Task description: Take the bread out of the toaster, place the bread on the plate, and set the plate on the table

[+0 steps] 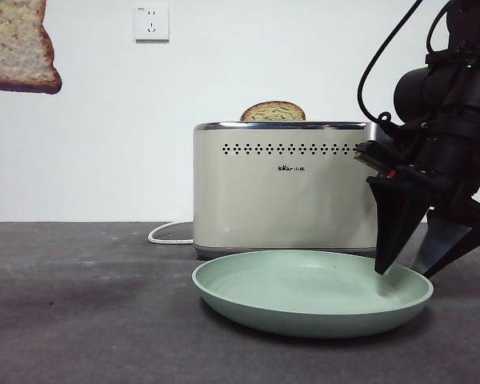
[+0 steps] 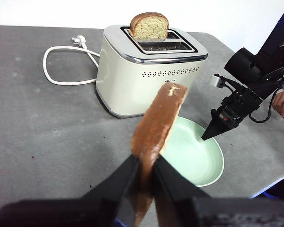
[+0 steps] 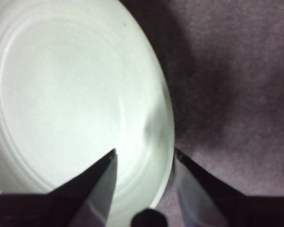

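**Bread lifted clear in left gripper, right gripper straddling plate rim**

- Left gripper [image 2: 144,172]: jaws closed tight on the bread [image 2: 156,120], gripping it edge-on at the crust. The slice sticks up between the jaws, held in the air above the table [image 2: 47,132], clear of the toaster [image 2: 142,71] and the plate [image 2: 199,156]. In the front view the bread [image 1: 18,44] hangs at the top left corner, well apart from the toaster [image 1: 284,188] and the plate [image 1: 312,292]; the gripper itself is out of that frame.
- Right gripper [image 3: 144,158]: jaws parted, nothing clamped. One jaw sits inside the plate [image 3: 61,85], the other outside over the table [image 3: 236,71], with the rim in the gap between them. Cannot tell if either jaw touches the rim. In the front view this gripper [image 1: 404,268] comes down from the upper right onto the plate's right side.
- Plate: flat on the table [image 1: 80,320], just in front of the toaster, nothing in it.
- Toaster: upright, second slice [image 1: 273,111] poking out of a slot, smaller dome. White cord [image 2: 61,64] loops on the table to the left of it.
- Wall socket [image 1: 151,23] on the white wall behind.
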Robot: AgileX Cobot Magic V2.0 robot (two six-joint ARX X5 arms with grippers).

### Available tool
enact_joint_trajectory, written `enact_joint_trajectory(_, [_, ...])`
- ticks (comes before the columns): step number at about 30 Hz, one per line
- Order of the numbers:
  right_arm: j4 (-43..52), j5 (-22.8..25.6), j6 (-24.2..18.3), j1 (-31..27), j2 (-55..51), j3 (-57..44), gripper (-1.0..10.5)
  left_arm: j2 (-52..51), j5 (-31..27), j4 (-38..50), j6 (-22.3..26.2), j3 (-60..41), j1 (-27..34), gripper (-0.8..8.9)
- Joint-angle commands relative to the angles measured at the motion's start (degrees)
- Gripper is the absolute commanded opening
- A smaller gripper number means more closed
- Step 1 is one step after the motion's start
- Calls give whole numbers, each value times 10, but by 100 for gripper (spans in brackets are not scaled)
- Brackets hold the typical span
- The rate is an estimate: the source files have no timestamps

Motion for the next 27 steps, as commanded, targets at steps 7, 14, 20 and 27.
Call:
enact_joint_trajectory(7, [8, 27, 5, 1, 11, -8, -13, -2, 3, 2, -4, -2, 2, -8])
enact_joint_trajectory(14, [16, 27, 10, 1, 9, -8, -13, -2, 4, -3, -4, -2, 2, -8])
enact_joint_trajectory(20, [16, 25, 21, 9, -36, -8, -13, -2, 5, -8, -4, -1, 2, -8])
enact_joint_trajectory(27, [16, 25, 40, 31, -144, -8, -13, -2, 22, -8, -5, -1, 2, -8])
